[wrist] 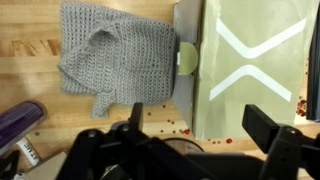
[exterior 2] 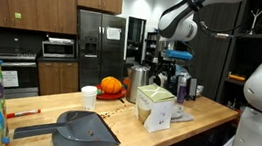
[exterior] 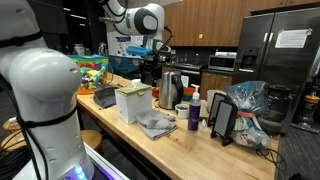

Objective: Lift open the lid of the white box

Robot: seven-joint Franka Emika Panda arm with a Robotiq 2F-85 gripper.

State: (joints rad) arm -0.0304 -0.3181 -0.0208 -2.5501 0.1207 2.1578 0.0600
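Observation:
The white box [exterior: 133, 101] stands upright on the wooden counter, and it also shows in an exterior view [exterior 2: 154, 107]. In the wrist view its closed lid [wrist: 252, 66] fills the right half, pale with a white X mark and a round tab on its left edge. My gripper [wrist: 202, 128] is open and empty, with its two dark fingers spread wide above the box's near edge. In both exterior views the gripper [exterior: 152, 52] [exterior 2: 174, 60] hangs well above the box and does not touch it.
A grey knitted cloth [wrist: 110, 50] lies next to the box. A purple bottle [exterior: 194, 115], a kettle [exterior: 170, 89], a grey dustpan [exterior 2: 84, 130], a paper cup [exterior 2: 89, 97] and an orange pumpkin [exterior 2: 112, 85] stand on the counter [exterior: 190, 150]. Small red crumbs dot the wood.

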